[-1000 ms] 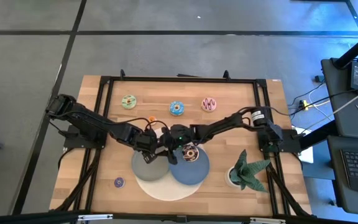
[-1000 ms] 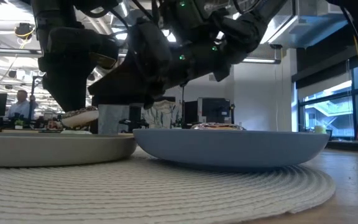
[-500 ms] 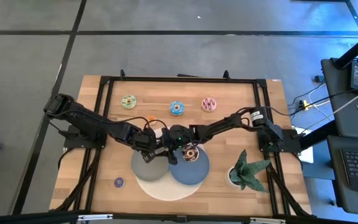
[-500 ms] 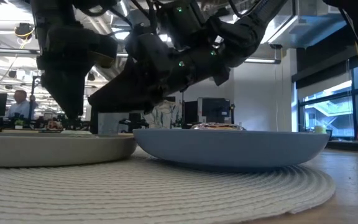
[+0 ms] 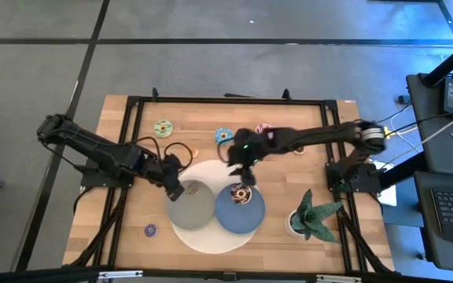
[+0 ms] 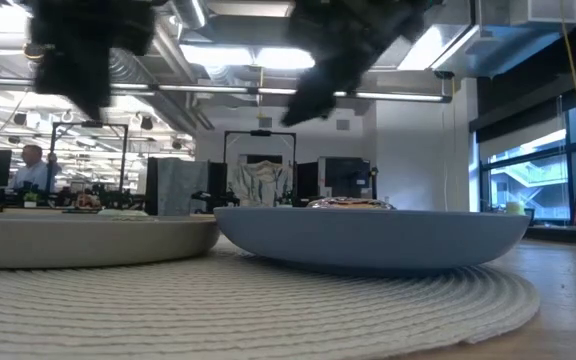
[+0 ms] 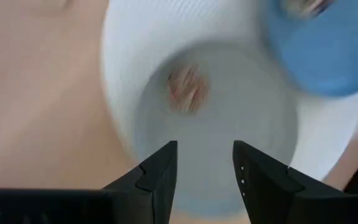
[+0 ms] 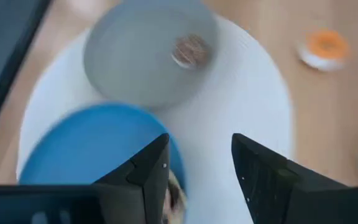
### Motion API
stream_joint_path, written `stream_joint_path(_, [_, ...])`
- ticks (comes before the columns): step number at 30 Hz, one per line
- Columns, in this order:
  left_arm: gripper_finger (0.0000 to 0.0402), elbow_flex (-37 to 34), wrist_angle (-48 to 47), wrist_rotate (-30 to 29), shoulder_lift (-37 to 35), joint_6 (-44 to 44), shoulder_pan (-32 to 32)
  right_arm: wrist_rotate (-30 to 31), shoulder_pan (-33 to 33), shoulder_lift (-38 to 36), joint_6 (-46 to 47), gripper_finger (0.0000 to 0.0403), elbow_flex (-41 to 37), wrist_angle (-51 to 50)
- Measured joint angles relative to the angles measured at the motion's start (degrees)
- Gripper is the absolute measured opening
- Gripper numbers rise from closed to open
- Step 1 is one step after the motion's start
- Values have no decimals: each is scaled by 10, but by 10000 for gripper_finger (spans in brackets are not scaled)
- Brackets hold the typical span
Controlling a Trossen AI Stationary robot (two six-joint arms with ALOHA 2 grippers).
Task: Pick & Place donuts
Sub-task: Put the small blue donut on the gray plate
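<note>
- Left end effector [image 5: 175, 189]: fingers [image 7: 160, 171] apart, nothing between them. It hangs over the left rim of the grey plate [image 5: 199, 211].
- Brown donut [image 5: 193, 187]: lies on the grey plate, just beside and ahead of the left end effector.
- Right end effector [image 5: 237, 159]: fingers [image 8: 148, 168] apart, empty. It hangs above the white mat [image 5: 215, 169], behind both plates.
- Chocolate donut [image 5: 241, 193]: lies in the blue plate [image 5: 246, 216], below and nearer than the right end effector.
- Donuts not yet placed on a plate:
  - Blue donut [image 5: 223, 135]: just beyond the right end effector, slightly to its left.
  - Pink donut [image 5: 263, 126]: beyond the right end effector, partly hidden by the arm.
  - Orange donut [image 5: 192, 151]: between the two end effectors, beyond the mat.
  - Green donut [image 5: 162, 127]: well beyond the left end effector.
  - Purple donut [image 5: 150, 230]: on the tabletop [image 5: 116, 196], nearer than the left end effector.
- Judgement: the right arm is nearer the blue and pink donuts; the left arm is nearer the green and purple ones. Rings have no long axis, so any approach angle likely serves.
</note>
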Motion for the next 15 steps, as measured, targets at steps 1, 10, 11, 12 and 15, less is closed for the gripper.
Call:
stream_joint_path(1, [152,0,-16,18,-2,-26,-5,10,-7,-21,0,174,-6,-16])
stream_joint_path(10, [148,0,-59,115,45,-250,-124,120,-45,-130,65,174,-84,-28])
stream_joint_path(11, [148,0,-57,116,54,-273,-144,121,-48,-131,75,174,-91,-27])
stream_joint_path(12, [149,0,-55,116,61,-294,-162,123,-48,-130,77,174,-97,-24])
stream_joint_path(15, [151,0,-48,117,85,-354,-204,124,-48,-128,76,174,-113,-18])
